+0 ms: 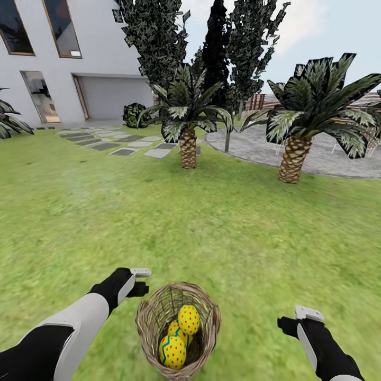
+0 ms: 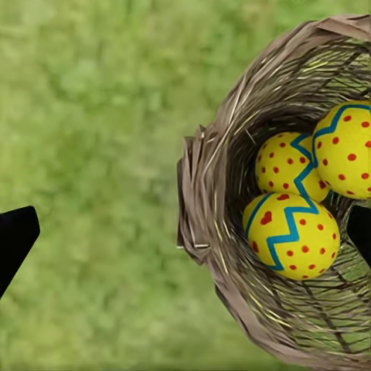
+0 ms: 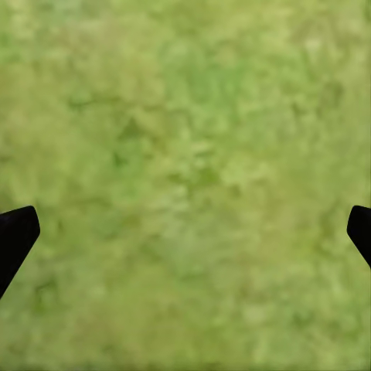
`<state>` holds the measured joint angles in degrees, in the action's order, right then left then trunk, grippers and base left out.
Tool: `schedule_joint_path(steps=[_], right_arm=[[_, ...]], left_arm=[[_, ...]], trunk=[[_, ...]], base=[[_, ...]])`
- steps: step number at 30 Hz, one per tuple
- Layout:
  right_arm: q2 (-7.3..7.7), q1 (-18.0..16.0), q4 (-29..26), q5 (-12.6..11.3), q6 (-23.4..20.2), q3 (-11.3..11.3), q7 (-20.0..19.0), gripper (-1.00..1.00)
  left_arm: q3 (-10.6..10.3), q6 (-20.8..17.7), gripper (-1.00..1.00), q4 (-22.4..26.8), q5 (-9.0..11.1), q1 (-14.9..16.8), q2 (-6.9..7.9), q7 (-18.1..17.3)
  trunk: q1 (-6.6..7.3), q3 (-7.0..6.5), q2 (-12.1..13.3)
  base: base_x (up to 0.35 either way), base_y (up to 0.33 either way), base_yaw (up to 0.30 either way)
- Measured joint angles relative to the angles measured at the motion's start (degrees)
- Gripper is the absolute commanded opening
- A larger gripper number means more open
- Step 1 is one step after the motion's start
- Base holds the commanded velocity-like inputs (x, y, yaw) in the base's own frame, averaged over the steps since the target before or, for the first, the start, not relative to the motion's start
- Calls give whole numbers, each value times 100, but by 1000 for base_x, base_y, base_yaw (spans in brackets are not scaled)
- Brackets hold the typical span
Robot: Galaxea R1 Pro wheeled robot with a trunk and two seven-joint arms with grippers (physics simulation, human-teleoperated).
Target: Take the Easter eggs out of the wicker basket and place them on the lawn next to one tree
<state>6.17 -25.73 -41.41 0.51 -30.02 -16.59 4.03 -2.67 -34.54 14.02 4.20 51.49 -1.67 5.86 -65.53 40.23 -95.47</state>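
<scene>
Short green mottled lawn (image 1: 159, 211) carried the brown woven wicker basket (image 1: 153, 312), three yellow red-dotted eggs (image 1: 188, 319) inside, flanked by both grippers. Left gripper (image 2: 185, 232) spread, overhanging the rim, presumably lining up a reach. Right gripper (image 3: 185, 232) spread over grass.

Rough open-weave wicker basket (image 1: 153, 317); smooth, glossy painted eggs (image 1: 188, 319); matt mottled lawn (image 1: 211, 222); scaly palm trunks (image 1: 188, 148).

Right pincer (image 3: 185, 236) spread wide, 2 black fingertips (image 3: 15, 236) at edges, over mottled lawn (image 3: 185, 154).
</scene>
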Motion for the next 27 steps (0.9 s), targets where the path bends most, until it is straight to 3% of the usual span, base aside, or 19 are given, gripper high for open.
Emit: schedule_joint_path(steps=[9, 12, 15, 17, 19, 22, 27], right_arm=[[26, 0, -49, 0, -4, 3, -86, 100], [54, -14, -265, -23, -245, 9, -692, 100], [63, -38, -960, -100, -766, -64, -1707, 100], [65, -42, -1367, -378, -959, -148, -2368, 100], [72, -43, -1477, -635, -977, -188, -2748, 100], [73, -41, -1519, -804, -968, -189, -2953, 100], [54, -35, -1541, -821, -959, -173, -3028, 100]], left_arm=[[-3, 230, 100, -65, 0, -8, 0, 3], [-3, 238, 100, -69, 0, -9, -1, 3], [-3, 240, 100, -184, 0, -9, -4, 3], [-3, 240, 100, -235, 1, -9, -13, 3], [-3, 240, 100, -255, 1, -9, -29, 4], [-3, 240, 100, -266, 0, -8, -40, 4], [-4, 248, 100, -270, 0, -8, -8, 4]], trunk=[[-198, 162, -361], [-264, 215, -481], [-329, 269, -602], [-373, 305, -682], [-417, 341, -762], [-483, 395, -883], [-593, 485, -1083]], base=[[0, 0, 0], [0, 0, 0], [0, 0, 0], [0, 0, 0], [0, 0, 0], [0, 0, 0], [0, 0, 0]])
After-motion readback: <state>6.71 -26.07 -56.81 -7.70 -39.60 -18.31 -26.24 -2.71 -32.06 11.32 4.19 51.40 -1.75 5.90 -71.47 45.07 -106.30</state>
